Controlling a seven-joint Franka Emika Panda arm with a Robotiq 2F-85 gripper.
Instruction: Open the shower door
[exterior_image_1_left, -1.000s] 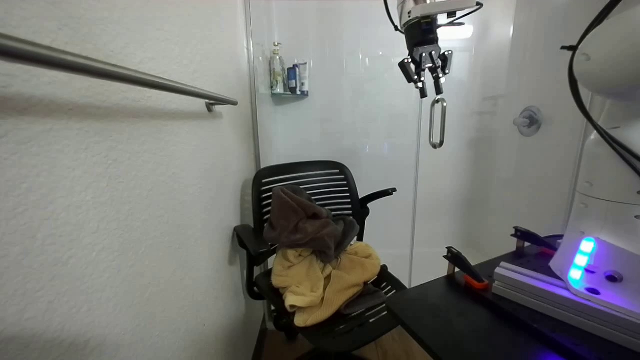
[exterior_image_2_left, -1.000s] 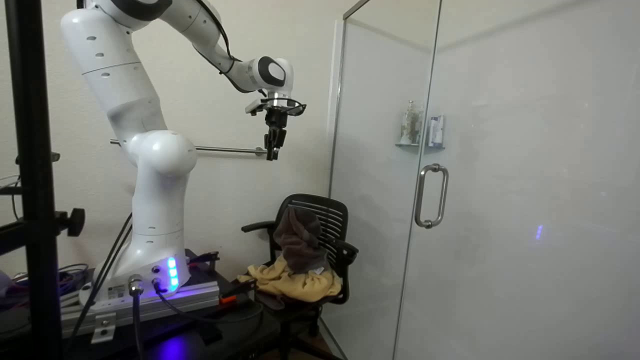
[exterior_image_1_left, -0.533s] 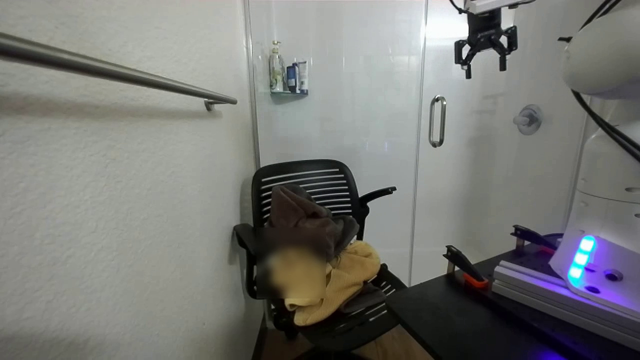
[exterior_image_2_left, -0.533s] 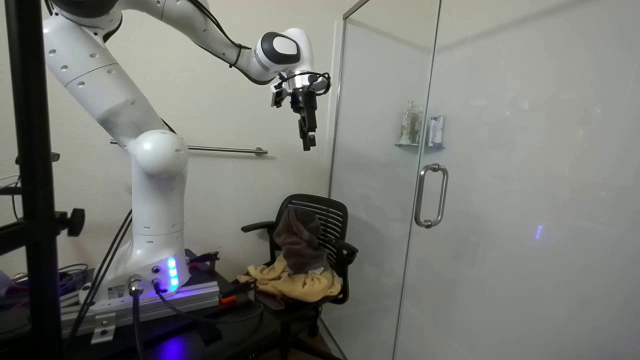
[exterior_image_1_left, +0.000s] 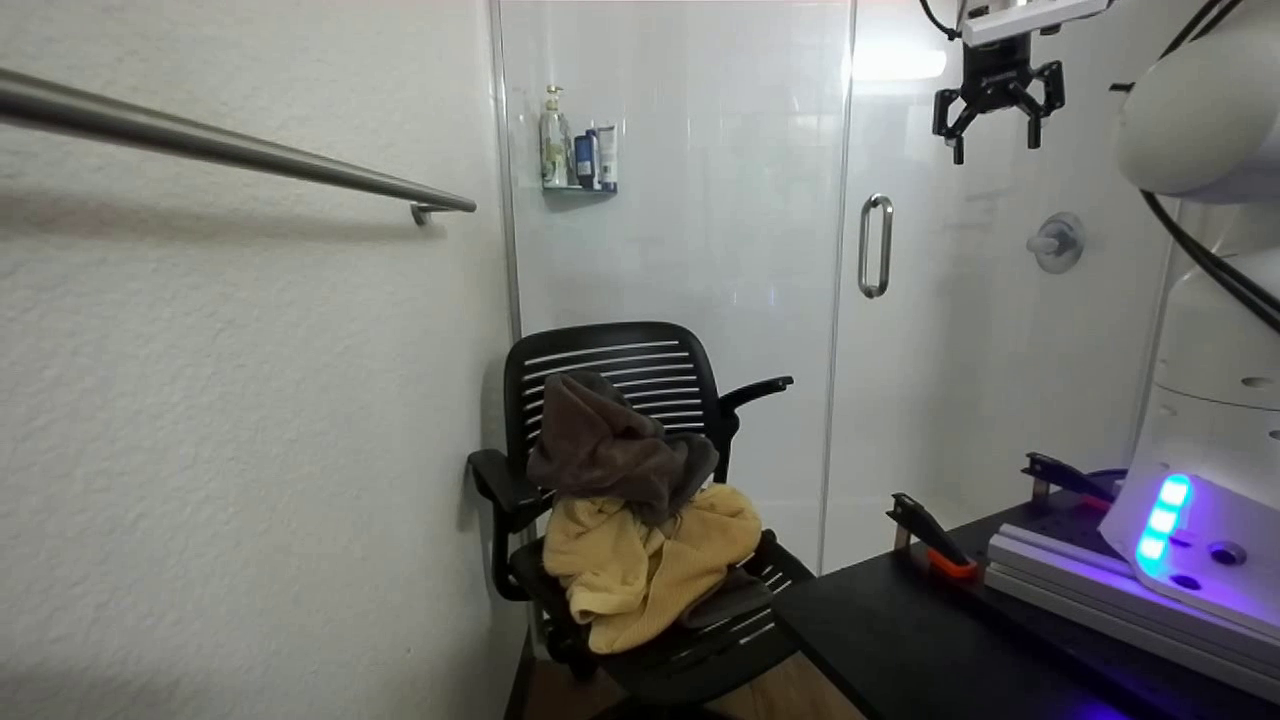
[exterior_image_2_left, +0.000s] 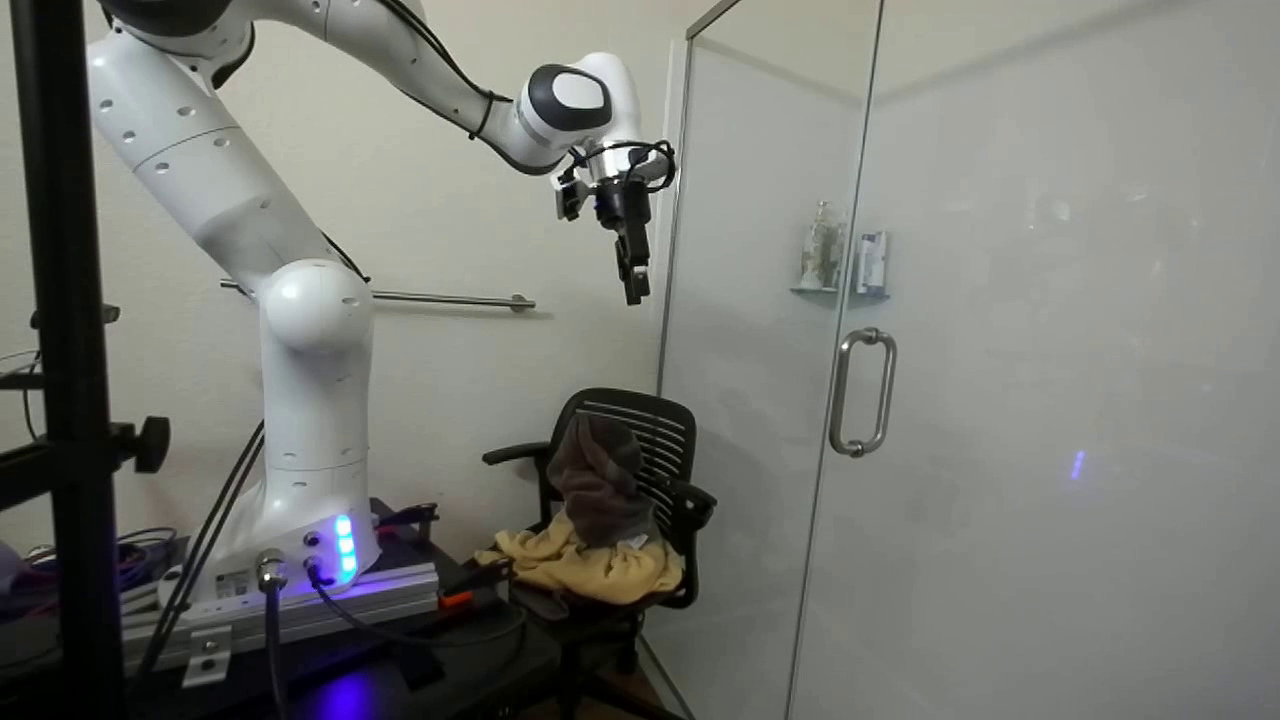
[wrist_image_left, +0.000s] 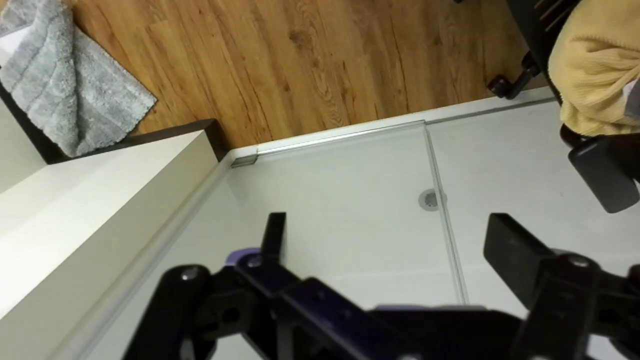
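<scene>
The shower door (exterior_image_2_left: 1010, 560) is a tall clear glass panel, and its edge lines up with the fixed panel beside it. It carries a vertical chrome loop handle (exterior_image_2_left: 889, 390), also visible as a handle (exterior_image_1_left: 885, 250) in an exterior view. My gripper (exterior_image_1_left: 996, 147) is open, pointing down, its two fingers spread wide around nothing. In that view it appears above and right of the handle; elsewhere the gripper (exterior_image_2_left: 635, 292) hangs left of the glass, clear of it. From the wrist, the gripper (wrist_image_left: 389, 220) frames white shower floor and a glass edge; no handle shows there.
A black chair (exterior_image_1_left: 615, 335) with brown and yellow towels stands against the fixed glass. The black table (exterior_image_1_left: 880, 640) holds the robot base and clamps. A metal bar (exterior_image_1_left: 240, 145) runs along the wall. A grey towel (wrist_image_left: 95, 95) lies on the wooden floor.
My gripper has spread its fingers. It has shifted right in both exterior views and its wrist has turned. The door and handle look unmoved.
</scene>
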